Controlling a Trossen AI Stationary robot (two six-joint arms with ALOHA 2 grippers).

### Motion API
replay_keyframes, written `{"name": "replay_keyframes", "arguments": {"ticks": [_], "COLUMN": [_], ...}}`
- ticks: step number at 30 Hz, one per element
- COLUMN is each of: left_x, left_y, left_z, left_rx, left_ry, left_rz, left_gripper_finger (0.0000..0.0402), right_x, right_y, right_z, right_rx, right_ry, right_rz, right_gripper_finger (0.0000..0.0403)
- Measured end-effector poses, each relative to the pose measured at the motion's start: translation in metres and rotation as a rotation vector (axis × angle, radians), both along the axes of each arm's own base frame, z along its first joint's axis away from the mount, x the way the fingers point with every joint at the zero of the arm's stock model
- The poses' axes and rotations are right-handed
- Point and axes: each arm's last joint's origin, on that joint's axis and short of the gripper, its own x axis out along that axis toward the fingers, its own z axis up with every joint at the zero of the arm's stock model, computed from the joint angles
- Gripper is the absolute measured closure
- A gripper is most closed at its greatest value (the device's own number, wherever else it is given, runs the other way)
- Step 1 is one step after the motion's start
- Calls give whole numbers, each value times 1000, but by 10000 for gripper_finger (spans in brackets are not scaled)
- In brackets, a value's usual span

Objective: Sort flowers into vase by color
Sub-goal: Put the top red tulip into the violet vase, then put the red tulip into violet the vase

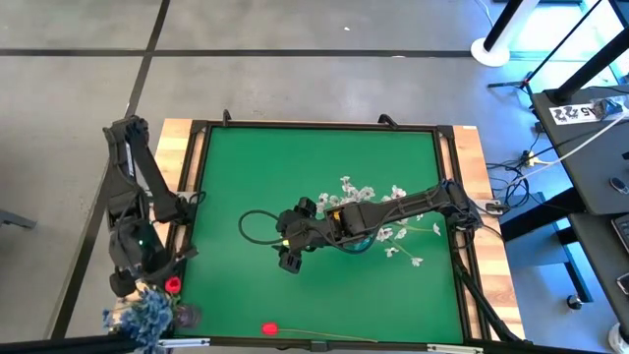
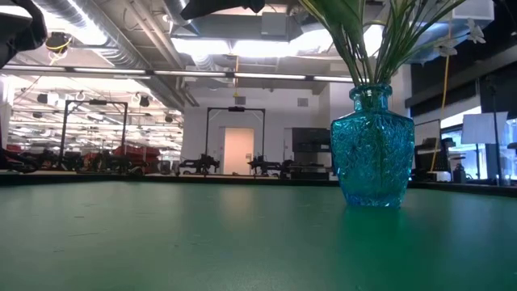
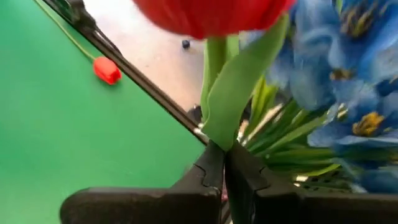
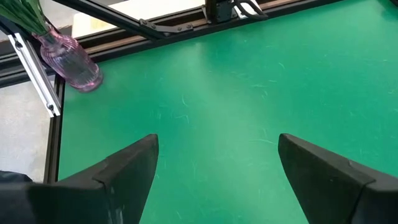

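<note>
Jaws first: on our left gripper (image 3: 225, 163) they are pinched tight on the green stem of a red tulip (image 3: 208, 15), while on our right gripper (image 4: 214, 155) they stand wide apart with nothing between them.

Our left arm sits at the counter's left edge, near the front corner, holding its red tulip right beside the bunch of blue blossoms (image 1: 138, 313) that stand in a pink vase (image 4: 67, 62). Our right arm reaches out over the middle of the green counter (image 1: 314, 167), its gripper hanging well clear of everything. Beneath that arm stands the blue glass vase (image 2: 372, 147), already carrying the sprays of white blossoms (image 1: 369, 197). 1 more red tulip (image 1: 269, 328) lies flat near the front edge, its long stem running off to the right.

We judge the step in hand to be placing the held red flower, and we think it belongs with the blue bunch. To do it well, we should keep the stem upright, hold the grip firm low on the stem, and steer the stem tip into the chosen vase's narrow mouth without brushing the blue blossoms. A vase for red flowers shows itself to us here. The lying tulip looks like fair work for our free right gripper, taken at mid-stem, where it lies flat on the counter.
</note>
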Motion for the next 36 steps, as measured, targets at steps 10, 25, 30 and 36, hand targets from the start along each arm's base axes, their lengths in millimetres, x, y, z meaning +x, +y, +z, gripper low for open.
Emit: {"name": "replay_keyframes", "arguments": {"ticks": [10,25,30,36], "left_x": [-3,-19,-26,-32], "left_y": [-12,9,32,57], "left_z": [-7,-24,-16,14], "left_rx": [55,216,325,305], "left_ry": [-3,399,490,478], "left_rz": [-56,-122,-33,150], "left_gripper_finger": [395,241,243,266], "right_x": [7,43,40,32], "right_y": [6,40,50,68], "right_z": [3,-40,-45,-60], "right_rx": [-21,-89,-68,-75], "right_ry": [-80,-246,-214,-116], "right_rz": [59,218,244,301], "right_gripper_finger": [72,72,72,72]}}
